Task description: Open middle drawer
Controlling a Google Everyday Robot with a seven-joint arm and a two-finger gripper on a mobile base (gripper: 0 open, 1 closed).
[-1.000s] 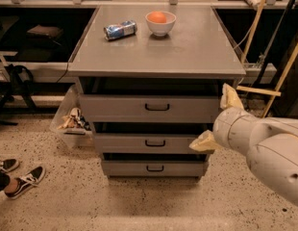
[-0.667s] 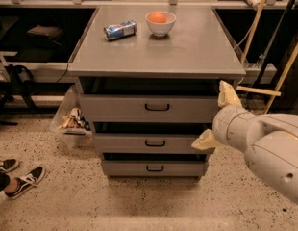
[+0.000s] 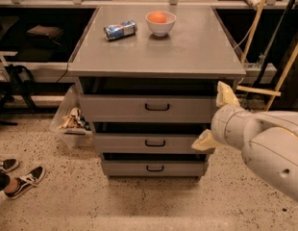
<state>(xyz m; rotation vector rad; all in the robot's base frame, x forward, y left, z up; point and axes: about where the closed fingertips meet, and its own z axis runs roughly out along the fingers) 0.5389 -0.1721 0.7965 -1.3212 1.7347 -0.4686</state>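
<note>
The middle drawer (image 3: pixel 139 143) is a wide shallow grey drawer with a small black loop handle (image 3: pixel 155 143). It sits between the larger top drawer (image 3: pixel 139 108) and the smaller bottom drawer (image 3: pixel 139 167) of a grey metal cabinet. Its front lies about in line with the others. My gripper (image 3: pixel 215 119) is at the cabinet's right front corner, to the right of the handle. It is open and empty. One cream fingertip (image 3: pixel 226 95) is level with the top drawer. The other reaches the right end of the middle drawer front.
On the cabinet top (image 3: pixel 197 47) lie a crushed can (image 3: pixel 119 30) and a white bowl (image 3: pixel 160 23) holding an orange. A clear plastic bin (image 3: pixel 71 119) stands at the cabinet's left. Sneakers (image 3: pixel 21 179) are on the floor at left. Wooden poles (image 3: pixel 283 66) lean at right.
The gripper has barely shifted beside the cabinet's right front corner. The drawers have not moved.
</note>
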